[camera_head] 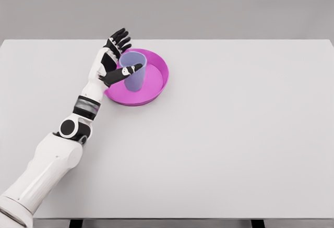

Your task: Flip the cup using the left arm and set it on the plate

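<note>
A pale blue cup [134, 76] stands upright, mouth up, inside the magenta plate [163, 75] at the table's back left. My left hand [124, 54] is at the cup's left side. Its black fingers [120, 39] stretch straight past the back of the rim and do not wrap the cup. The thumb [127, 72] lies across the cup's front wall, touching it. The left forearm runs down to the lower left corner. No right arm shows in this view.
The white table [235, 134] stretches far to the right and front of the plate. Its front edge runs along the bottom of the picture.
</note>
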